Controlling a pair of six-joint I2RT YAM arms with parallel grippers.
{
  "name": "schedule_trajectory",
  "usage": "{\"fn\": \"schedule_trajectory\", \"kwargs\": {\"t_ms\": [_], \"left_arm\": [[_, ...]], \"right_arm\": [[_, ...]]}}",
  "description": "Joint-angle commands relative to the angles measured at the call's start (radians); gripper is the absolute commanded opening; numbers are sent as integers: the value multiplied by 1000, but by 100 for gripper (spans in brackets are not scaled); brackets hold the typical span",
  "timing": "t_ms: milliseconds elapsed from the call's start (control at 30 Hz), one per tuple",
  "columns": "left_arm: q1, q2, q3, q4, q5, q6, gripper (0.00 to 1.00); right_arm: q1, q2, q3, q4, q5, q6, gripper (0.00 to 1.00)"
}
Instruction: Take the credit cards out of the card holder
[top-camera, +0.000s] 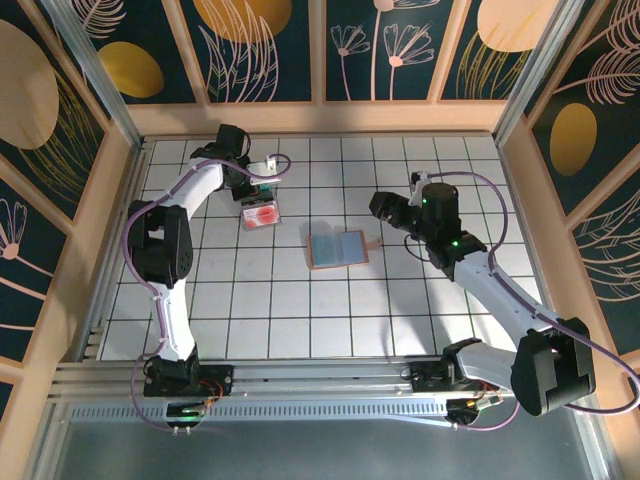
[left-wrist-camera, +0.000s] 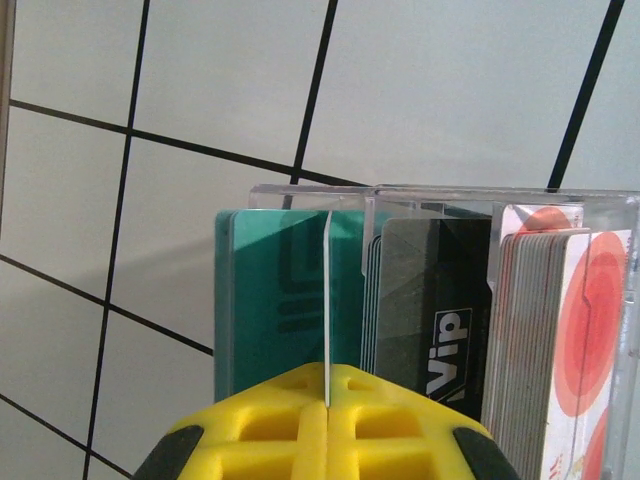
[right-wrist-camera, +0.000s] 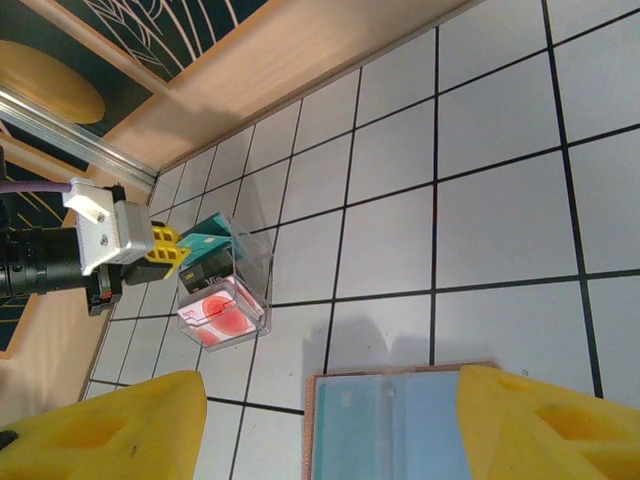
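Card holder (top-camera: 337, 246) lies open mid-table, long axis 9-to-3, about 8 o'clock from the right gripper (right-wrist-camera: 332, 388). That one's spread wide and it's the nearer arm. Can't tell if the pockets hold cards. Left gripper (left-wrist-camera: 328, 392) looks pinched on a white-edged card (left-wrist-camera: 328, 300) over the clear box (left-wrist-camera: 440, 190) of teal cards (left-wrist-camera: 270, 290), black cards (left-wrist-camera: 430, 290) and red-white cards (left-wrist-camera: 590, 320).

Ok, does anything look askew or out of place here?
Only slightly: the card holder lies open, rotated off the tile lines. The left gripper pinches a teal card edge-on at the clear box.
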Motion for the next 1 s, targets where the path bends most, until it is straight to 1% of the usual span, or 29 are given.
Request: {"fn": "schedule_trajectory", "kwargs": {"t_ms": [0, 100, 133, 200, 233, 267, 433, 500, 633, 700, 767, 967], "left_arm": [[8, 35, 37, -22, -1, -7, 0], [7, 40, 47, -38, 3, -23, 0], [7, 38, 46, -39, 6, -29, 6], [7, 34, 47, -39, 6, -41, 31], [7, 31, 48, -41, 6, -46, 39], [8, 28, 50, -41, 6, -50, 41], [6, 3, 53, -43, 18, -63, 40], [6, -15, 44, -9, 5, -81, 39], [6, -39, -21, 179, -114, -124, 39], [6, -24, -19, 225, -167, -141, 40], [7, -12, -12, 243, -190, -148, 40], [6, -38, -18, 236, -148, -171, 42]], "right_arm": [[-6, -16, 17, 1, 21, 3, 67], [-8, -15, 13, 9, 11, 5, 67], [-8, -14, 13, 11, 8, 5, 67], [-8, -10, 13, 13, 4, 5, 67], [-7, -7, 14, 14, 1, 4, 68], [-7, -4, 14, 19, -3, 4, 68], [-6, 4, 16, 30, -14, 4, 68], [-3, 7, 16, 31, -15, 2, 67], [-4, 7, 14, 28, -17, 0, 67], [-3, 3, 12, 26, -18, 1, 67], [-1, -3, 7, 26, -18, 0, 66], [1, -12, 8, 17, -21, -4, 66]]}}
